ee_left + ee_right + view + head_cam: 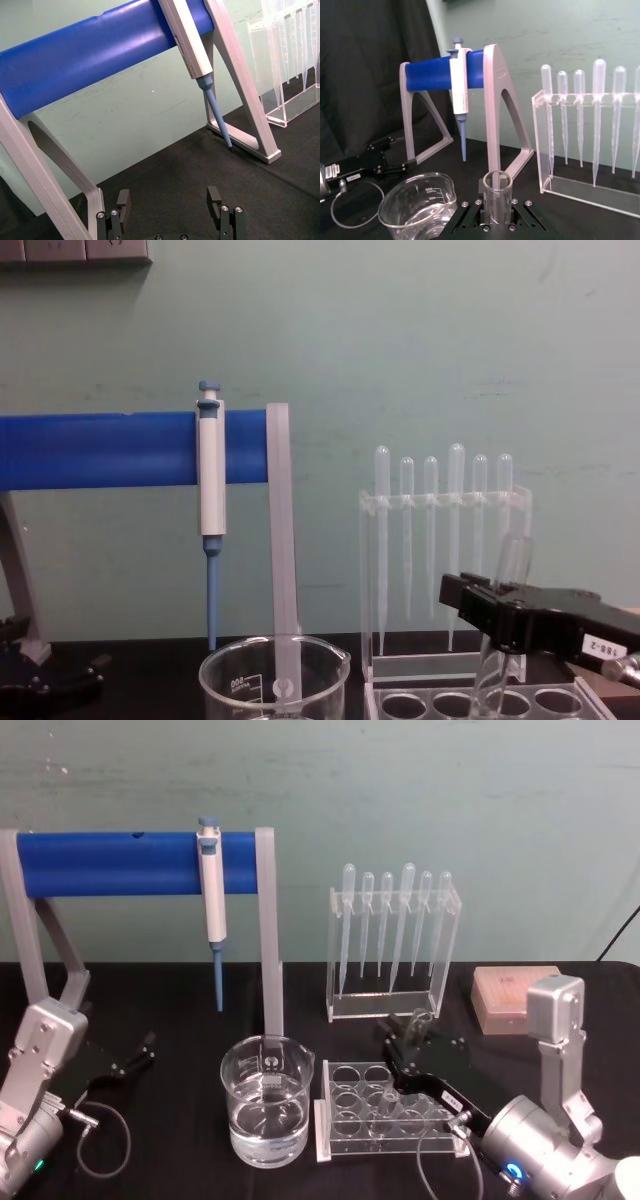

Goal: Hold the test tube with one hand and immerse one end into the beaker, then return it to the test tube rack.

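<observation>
Glass test tube [514,562] sits pinched in my right gripper [494,624], tilted, its lower end down in the test tube rack [338,1145] just right of the beaker [240,1092]. My left gripper [167,198] rests parked on the table [170,995] at left, fingers spread.

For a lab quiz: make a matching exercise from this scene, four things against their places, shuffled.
1 test tube
2 beaker
3 pipettor
4 pipettes

A on the blue bar
B in the right gripper, over the rack
C in the clear stand
D on the table, beside the rack

Pairs: 1-B, 2-D, 3-A, 4-C.
Parked: left gripper, open, far left.
</observation>
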Available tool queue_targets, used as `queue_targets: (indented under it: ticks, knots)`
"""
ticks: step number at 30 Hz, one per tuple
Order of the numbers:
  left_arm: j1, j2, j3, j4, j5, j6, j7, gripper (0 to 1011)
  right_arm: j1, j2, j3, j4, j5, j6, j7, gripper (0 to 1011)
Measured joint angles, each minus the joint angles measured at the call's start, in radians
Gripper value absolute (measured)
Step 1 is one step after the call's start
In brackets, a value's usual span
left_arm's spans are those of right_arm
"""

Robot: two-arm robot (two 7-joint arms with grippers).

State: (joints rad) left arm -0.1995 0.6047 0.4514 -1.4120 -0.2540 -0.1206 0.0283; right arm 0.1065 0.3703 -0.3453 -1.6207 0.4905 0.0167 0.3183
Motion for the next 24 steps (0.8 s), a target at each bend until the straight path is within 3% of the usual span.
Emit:
queue_targets:
  ticks: [8,16,24]
  knots:
    - [0.000,0.000,0.000,0.000,0.000,0.000,0.000,1000,0.029,0.015,-0.009,-0.035,-0.059,0.025,0.006,152]
    - [0.000,0.000,0.000,0.000,0.000,0.000,0.000,1000,0.062,0.022,-0.002,-0.062,-0.074,0.052,0.020,151]
    - [0.000,0.000,0.000,0.000,0.000,0.000,0.000,1000,0.097,0.043,0.006,-0.112,-0.060,0.118,0.035,151]
